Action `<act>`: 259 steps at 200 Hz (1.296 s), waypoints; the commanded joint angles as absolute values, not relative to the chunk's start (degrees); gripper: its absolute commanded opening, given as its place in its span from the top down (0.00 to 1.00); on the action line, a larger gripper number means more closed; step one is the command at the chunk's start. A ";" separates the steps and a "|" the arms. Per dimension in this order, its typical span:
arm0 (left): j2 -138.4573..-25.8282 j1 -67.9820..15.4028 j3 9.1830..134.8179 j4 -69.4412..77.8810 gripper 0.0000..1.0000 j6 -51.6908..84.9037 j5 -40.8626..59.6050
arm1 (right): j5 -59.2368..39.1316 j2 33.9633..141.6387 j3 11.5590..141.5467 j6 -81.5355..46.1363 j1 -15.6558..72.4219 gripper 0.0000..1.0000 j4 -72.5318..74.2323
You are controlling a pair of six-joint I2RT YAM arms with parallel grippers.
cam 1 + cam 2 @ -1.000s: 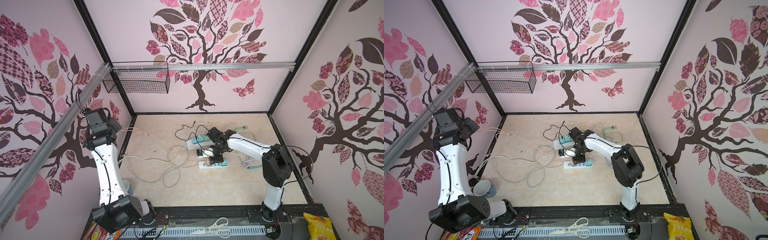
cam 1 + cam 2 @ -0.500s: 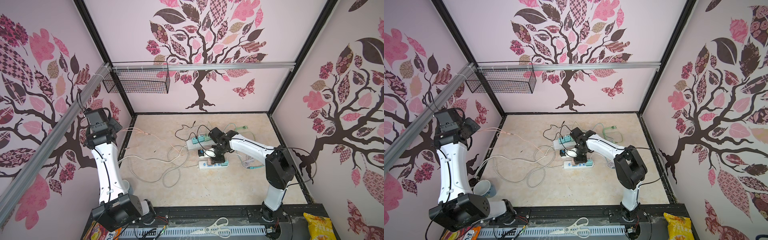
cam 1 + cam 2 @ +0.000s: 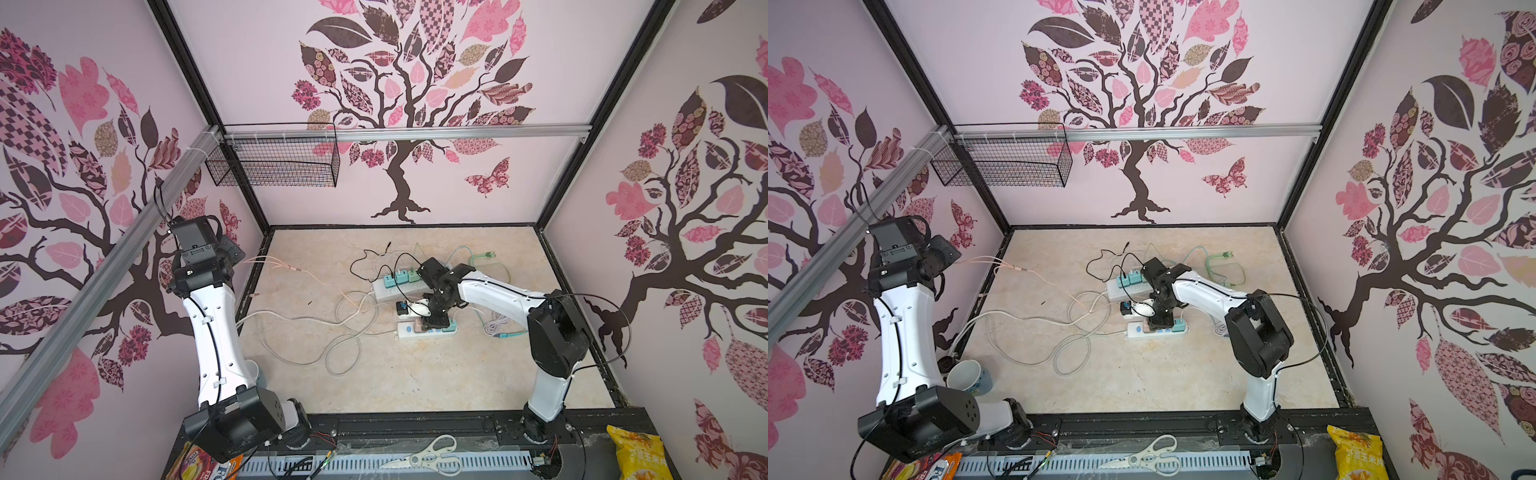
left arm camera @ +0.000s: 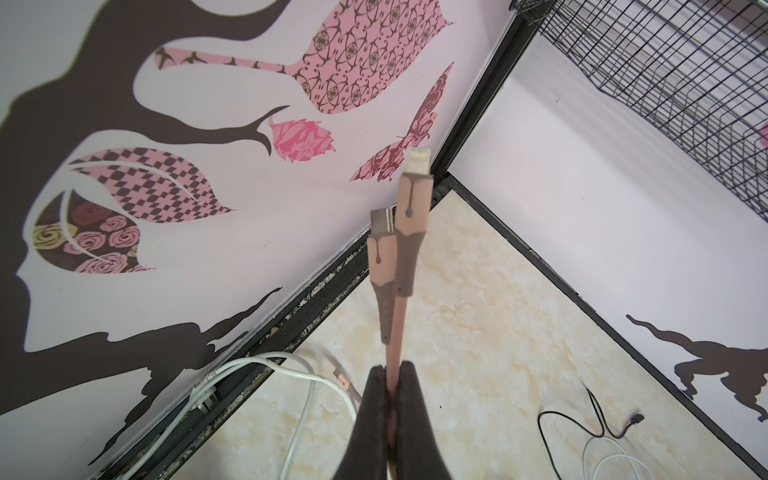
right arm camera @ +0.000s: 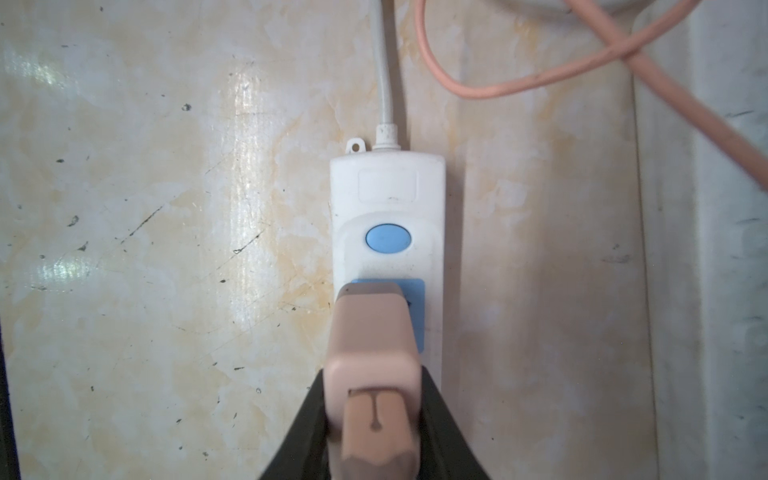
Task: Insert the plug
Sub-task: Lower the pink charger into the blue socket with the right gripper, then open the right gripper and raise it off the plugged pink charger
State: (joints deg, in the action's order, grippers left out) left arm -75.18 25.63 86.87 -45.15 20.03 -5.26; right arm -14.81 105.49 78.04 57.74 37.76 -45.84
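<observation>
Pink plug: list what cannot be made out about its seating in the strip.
- Prongs: right wrist view, hidden under the pink plug itself; depth in the white strip unknown.
- Other sockets: same view, covered by plug and right gripper, cut by the edge.
- Both top views: plug too small.

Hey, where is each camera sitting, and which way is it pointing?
Top views: high at the front, looking down into the booth; left arm and right arm show whole.
Left wrist: on the raised arm, facing a floor corner and wire basket; left gripper shut on pink cable.
Right wrist: straight down on white power strip; right gripper shut on pink plug.
Shared: power strip in both top views and right wrist view.
</observation>
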 commanded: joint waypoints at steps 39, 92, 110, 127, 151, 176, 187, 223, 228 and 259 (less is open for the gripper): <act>-76.58 25.44 85.30 -44.22 1.00 21.53 -1.91 | -5.21 112.43 74.62 55.95 40.74 1.00 -43.37; -79.37 18.37 85.95 -43.19 1.00 23.17 -3.69 | -2.81 112.81 72.97 53.02 40.34 1.00 -42.13; -80.97 17.75 86.27 -42.01 1.00 24.52 -3.44 | -6.37 108.34 74.84 50.50 40.34 0.85 -42.23; -82.57 17.75 87.11 -41.34 1.00 25.31 -4.03 | -9.60 104.12 77.28 47.70 40.27 0.66 -42.10; -84.97 17.67 88.15 -41.30 1.00 25.75 -3.56 | -10.63 98.72 79.00 44.83 40.28 0.01 -41.07; -87.03 17.11 87.27 -41.60 1.00 25.87 -3.66 | -10.47 91.45 76.96 44.85 39.85 0.00 -39.81; -88.05 17.05 86.61 -42.64 1.00 27.23 -6.29 | -10.96 87.64 74.84 44.93 39.19 0.00 -38.09; -87.25 17.04 80.38 -45.19 0.98 34.17 -19.88 | -5.65 71.87 61.37 35.33 32.92 0.00 -15.28; -86.47 17.05 78.93 -44.43 0.91 34.69 -21.00 | -3.07 70.03 58.81 32.94 31.70 0.00 -9.95; -82.02 17.01 73.64 -41.83 0.38 35.01 -23.82 | 12.83 64.28 48.81 15.57 21.84 0.00 12.34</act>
State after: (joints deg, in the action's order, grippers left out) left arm -86.26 17.04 77.23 -43.38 33.08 -18.09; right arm -1.04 66.54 54.06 31.79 27.77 -8.47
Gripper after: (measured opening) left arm 0.432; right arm 0.995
